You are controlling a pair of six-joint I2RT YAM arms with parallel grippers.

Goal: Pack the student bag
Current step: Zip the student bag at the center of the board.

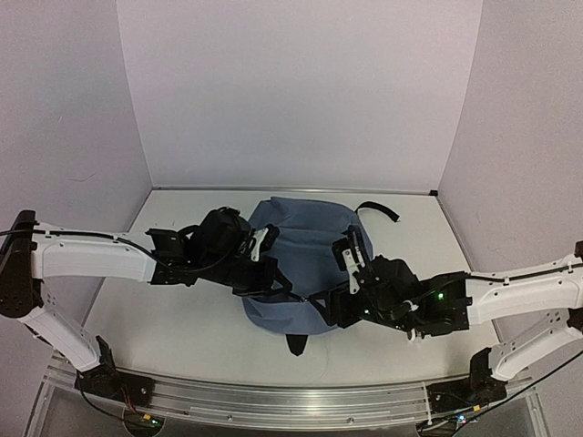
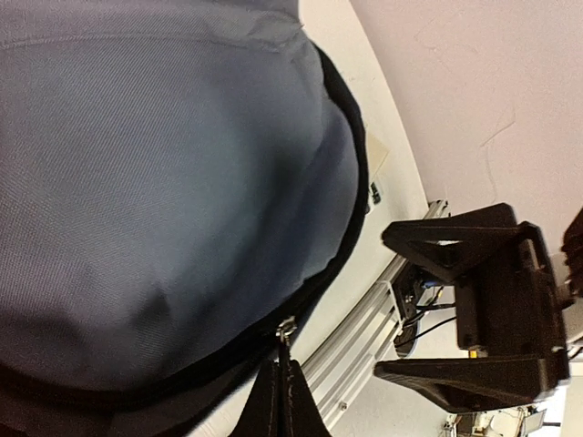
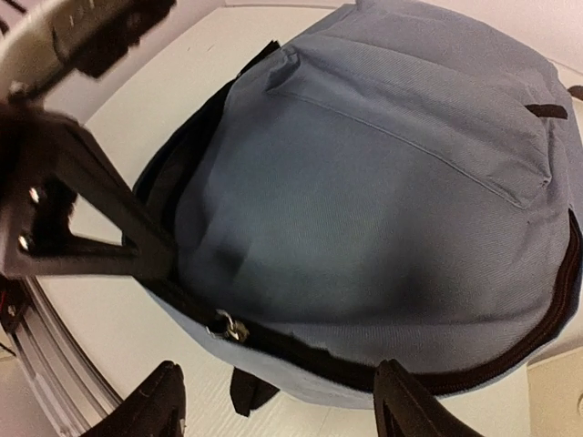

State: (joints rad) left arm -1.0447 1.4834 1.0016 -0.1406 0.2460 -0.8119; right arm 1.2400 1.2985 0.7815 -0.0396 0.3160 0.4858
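Closest to us runs the metal rail [image 1: 273,401] along the near edge of the table [image 1: 173,319], and both arms are fixed to it. On the left side, the left arm reaches in toward the middle. Its left gripper [image 2: 276,401] is squeezed all the way shut. The little silver zip pull [image 2: 286,330] sits right at its tips, so it looks like it is pinching the pull's tab. I think it holds on there so it can slide the zip along.

The student bag [image 1: 305,237] lies flat in the middle of the table, front side up, with its round zip edge facing the near edge. Beside the pull, on the left gripper's side, the zip looks closed and shows a dark band. I cannot see what is inside.

On the right side, the right gripper [image 3: 278,369] hangs over that same zip edge with its fingers spread wide, and it holds nothing. It seems placed there to grab the cloth and stop the bag from sliding. Past it, the black strap [image 1: 381,210] trails toward the far right corner.
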